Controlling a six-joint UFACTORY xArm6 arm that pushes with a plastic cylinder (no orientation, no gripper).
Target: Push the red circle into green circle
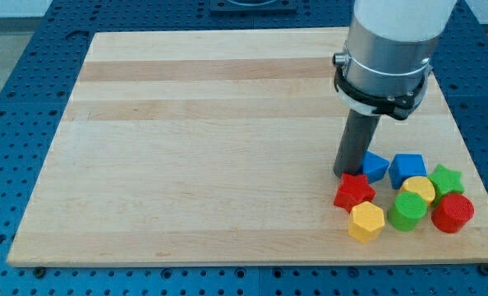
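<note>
The red circle [453,213] is a red round block near the board's bottom right corner. The green circle [407,211] lies just to its left, with a small gap between them. My tip [347,173] rests on the board at the left of the cluster, touching the blue block [375,167] and just above the red star [354,191]. The tip is well to the left of the red circle, with several blocks between.
A blue cube [407,168], a yellow round block [418,189], a green star [447,179] and a yellow hexagon [366,220] crowd the same corner. The wooden board [211,148] ends close to the right and bottom of the cluster.
</note>
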